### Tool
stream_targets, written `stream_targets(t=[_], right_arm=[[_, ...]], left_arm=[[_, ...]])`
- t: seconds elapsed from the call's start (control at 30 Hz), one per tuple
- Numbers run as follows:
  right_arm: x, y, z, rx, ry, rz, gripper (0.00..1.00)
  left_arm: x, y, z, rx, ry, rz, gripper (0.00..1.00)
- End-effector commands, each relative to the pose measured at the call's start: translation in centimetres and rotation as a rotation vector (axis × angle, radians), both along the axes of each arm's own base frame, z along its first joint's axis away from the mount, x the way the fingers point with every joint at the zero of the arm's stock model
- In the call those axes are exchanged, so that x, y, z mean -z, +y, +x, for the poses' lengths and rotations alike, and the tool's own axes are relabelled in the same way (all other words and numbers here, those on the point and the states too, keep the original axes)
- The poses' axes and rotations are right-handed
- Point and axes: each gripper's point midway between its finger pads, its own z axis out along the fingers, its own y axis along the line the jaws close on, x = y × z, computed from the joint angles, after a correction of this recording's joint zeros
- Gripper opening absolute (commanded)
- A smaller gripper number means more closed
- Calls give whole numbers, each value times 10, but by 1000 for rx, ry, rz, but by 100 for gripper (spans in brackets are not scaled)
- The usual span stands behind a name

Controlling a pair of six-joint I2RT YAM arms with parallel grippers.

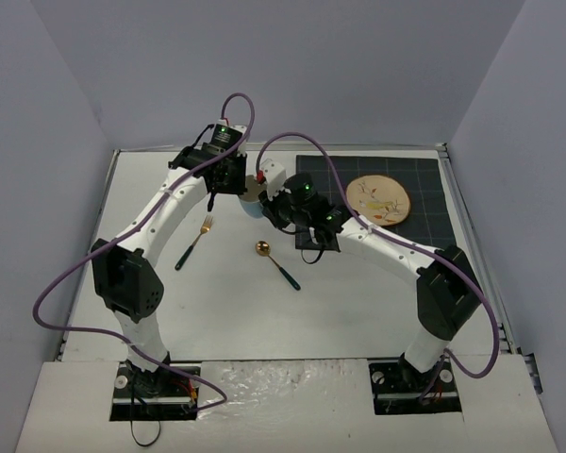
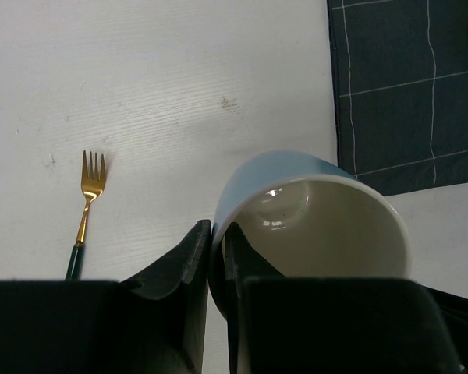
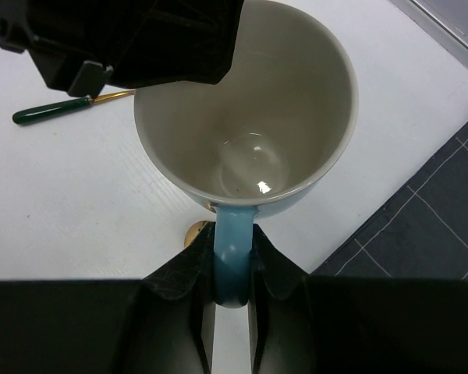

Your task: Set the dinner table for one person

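Note:
A light blue mug (image 1: 253, 204) with a cream inside hangs tilted over the white dinner table (image 1: 226, 311), held from both sides. My left gripper (image 2: 218, 234) is shut on the mug's rim (image 2: 320, 210), one finger inside the wall and one outside. My right gripper (image 3: 232, 243) is shut on the mug's blue handle (image 3: 234, 257), with the mug (image 3: 249, 117) opening toward its camera. In the top view the two grippers meet at the mug: the left gripper (image 1: 238, 187) behind it, the right gripper (image 1: 272, 202) to its right.
A gold fork (image 1: 198, 238) with a green handle lies left of the mug. A gold spoon (image 1: 275, 262) lies nearer the arms. A dark checked mat (image 1: 429, 184) at the back right carries a round patterned plate (image 1: 377, 200). The mat's edge (image 2: 405, 86) lies close to the mug.

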Motion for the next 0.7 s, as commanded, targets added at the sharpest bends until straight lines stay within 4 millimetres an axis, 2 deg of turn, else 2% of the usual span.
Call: stream_targets(t=[0.0, 0.13, 0.3, 0.43, 0.53, 0.67], right_arm=[[-47, 7, 13, 2, -132, 93, 1], [-42, 1, 11, 8, -146, 76, 0], [-47, -7, 7, 18, -179, 87, 0], [-49, -17, 4, 37, -197, 92, 0], [-49, -29, 6, 61, -200, 92, 0], [-48, -56, 14, 123, -200, 100, 0]], left_arm=[[-57, -6, 4, 8, -144, -62, 0], [-59, -3, 2, -4, -153, -60, 10], [-67, -3, 1, -14, -176, -82, 39], [-74, 1, 1, -27, -198, -80, 53], [-79, 6, -1, -41, -212, -74, 63], [-91, 22, -3, -76, -255, -64, 77]])
